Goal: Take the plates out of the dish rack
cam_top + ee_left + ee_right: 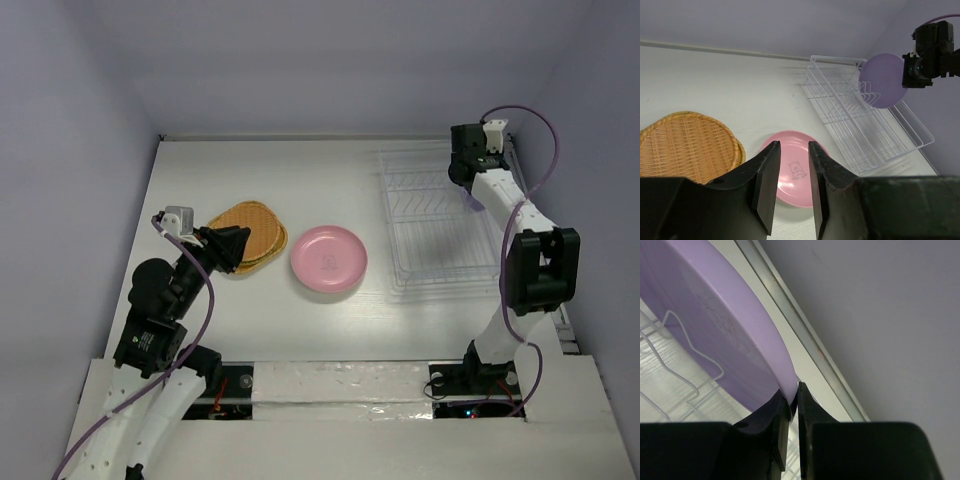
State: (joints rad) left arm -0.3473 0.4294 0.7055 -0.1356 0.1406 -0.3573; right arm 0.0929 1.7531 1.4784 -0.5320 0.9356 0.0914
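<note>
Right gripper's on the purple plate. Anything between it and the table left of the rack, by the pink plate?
Only the dish rack: the purple plate stands beside its wire prongs at the far end, pinched at the rim by the right gripper, so it likely needs lifting clear. Bare table lies between rack and pink plate.

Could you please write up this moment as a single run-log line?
right gripper: shut on purple plate, at dish rack | left gripper: open, empty | pink plate, tan plates: on table
</note>
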